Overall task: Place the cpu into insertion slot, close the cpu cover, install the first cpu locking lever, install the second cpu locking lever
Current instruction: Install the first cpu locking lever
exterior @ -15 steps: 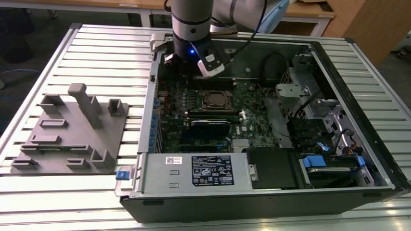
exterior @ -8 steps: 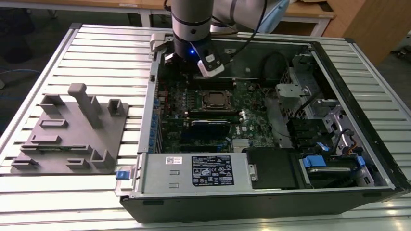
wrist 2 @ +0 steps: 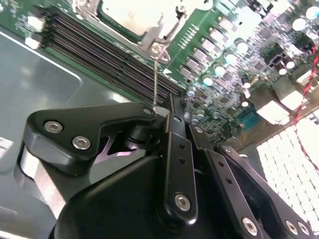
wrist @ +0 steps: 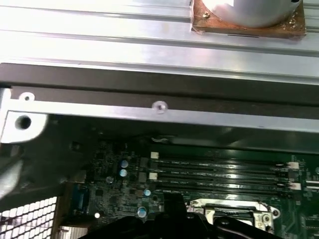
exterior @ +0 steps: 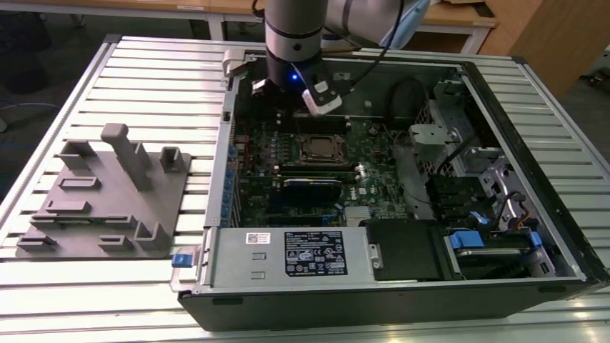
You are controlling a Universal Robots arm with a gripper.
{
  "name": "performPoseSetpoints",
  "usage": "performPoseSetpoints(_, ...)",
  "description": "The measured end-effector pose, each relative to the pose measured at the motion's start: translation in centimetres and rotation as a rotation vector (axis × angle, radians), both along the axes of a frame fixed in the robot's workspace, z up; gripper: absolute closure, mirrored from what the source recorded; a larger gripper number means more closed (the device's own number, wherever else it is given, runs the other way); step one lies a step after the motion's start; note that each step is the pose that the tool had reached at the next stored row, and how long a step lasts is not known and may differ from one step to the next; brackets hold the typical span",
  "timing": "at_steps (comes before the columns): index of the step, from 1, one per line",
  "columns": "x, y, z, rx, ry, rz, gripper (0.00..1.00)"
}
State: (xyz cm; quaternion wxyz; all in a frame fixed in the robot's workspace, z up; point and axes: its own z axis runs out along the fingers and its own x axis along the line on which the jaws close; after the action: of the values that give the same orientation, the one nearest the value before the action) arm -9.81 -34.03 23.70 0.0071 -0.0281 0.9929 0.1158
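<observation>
A slatted metal table [exterior: 143, 64] carries an open computer case [exterior: 286, 300] lying on its side. The case fills the middle of the table and reaches towards the edge at the exterior view's right. A robot arm [exterior: 296, 28] comes down from the far edge of the table into the far side of the case.

A grey plastic tray [exterior: 105, 214] with upright pegs and blocks sits on the table beside the case, near the edge at the exterior view's left. Along the case's near wall lies a metal power box [exterior: 286, 254] with a label.

A green circuit board [exterior: 381, 179] covers the floor of the case. Long black memory slots [wrist 2: 109, 50] run along both sides of the socket [exterior: 324, 148], which sits near the middle of the board.

A silver cover [wrist 2: 154, 31] lies flat on the socket, framing the chip [wrist 2: 130, 15], whose dull metal top shows through the cut-out. From a corner of the cover, a thin wire lever [wrist 2: 156, 74] stands up off the board.

The black gripper [wrist 2: 160, 112] hangs above the socket with its fingers drawn narrow, pinched together on the lever's tip.
</observation>
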Motion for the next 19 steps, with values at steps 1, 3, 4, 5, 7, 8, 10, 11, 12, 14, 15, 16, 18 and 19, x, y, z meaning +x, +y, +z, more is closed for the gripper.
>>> performPoseSetpoints(1, 0.27, 0.00, 0.00, 0.0001, 0.0000, 0.000, 0.90)
performPoseSetpoints(3, 0.82, 0.00, 0.00, 0.0000, 0.0000, 0.000, 0.90)
performPoseSetpoints(4, 1.10, 0.00, 0.00, 0.0000, 0.0000, 0.000, 0.90)
performPoseSetpoints(5, 1.36, 0.00, 0.00, 0.0000, 0.0000, 0.000, 0.90)
performPoseSetpoints(7, 1.80, 0.00, -0.01, 0.0000, 0.0000, 0.000, 0.90)
performPoseSetpoints(8, 1.98, 0.00, -0.01, 0.0001, 0.0000, 0.000, 0.90)
performPoseSetpoints(10, 2.24, 0.00, -0.01, -0.0001, 0.0001, 0.000, 0.90)
performPoseSetpoints(11, 2.26, -0.01, -0.01, 0.0000, 0.0001, 0.000, 0.90)
performPoseSetpoints(12, 2.27, -0.01, -0.01, 0.0000, 0.0000, 0.000, 0.90)
performPoseSetpoints(14, 2.30, 0.00, -0.01, 0.0000, 0.0001, 0.000, 0.90)
performPoseSetpoints(15, 2.30, 0.00, -0.02, 0.0000, 0.0000, 0.000, 0.90)
performPoseSetpoints(16, 2.31, 0.01, -0.09, 0.0002, -0.0002, 0.000, 0.90)
performPoseSetpoints(18, 2.30, 0.00, -0.25, -0.0001, -0.0003, 0.000, 0.90)
performPoseSetpoints(19, 2.31, 0.00, -0.35, -0.0001, -0.0005, 0.000, 0.90)
